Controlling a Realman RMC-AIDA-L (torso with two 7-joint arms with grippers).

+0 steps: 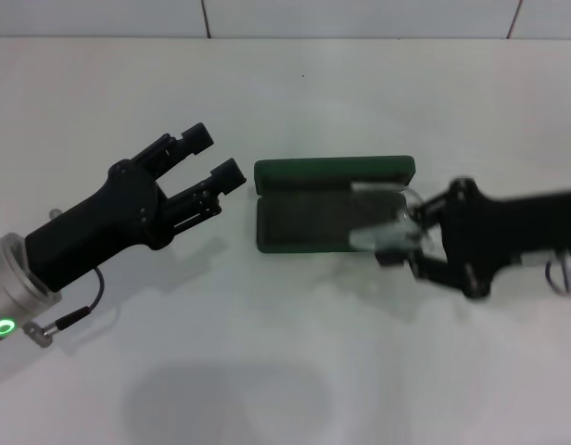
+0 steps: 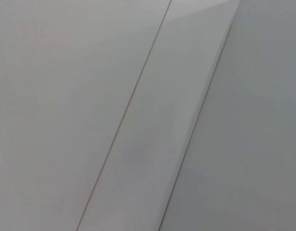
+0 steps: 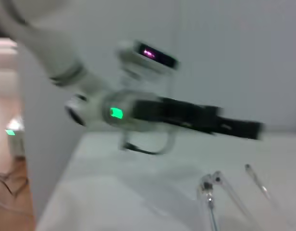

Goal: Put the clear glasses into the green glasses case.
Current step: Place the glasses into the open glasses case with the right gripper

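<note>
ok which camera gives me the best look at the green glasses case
The head view. It shows the whole green glasses case lying open on the table, lid up, with the right gripper holding the clear glasses over its right end. The left wrist view shows only blank surfaces, and the right wrist view misses the case.

Through the left wrist camera we see only pale grey-white surfaces. A thin dark seam (image 2: 126, 113) runs slantwise across a flat panelled wall (image 2: 61, 106). Beside it lies a lighter band (image 2: 179, 110), and past that band's edge a slightly greyer, smooth surface (image 2: 253, 125) fills the rest of our view.
</note>
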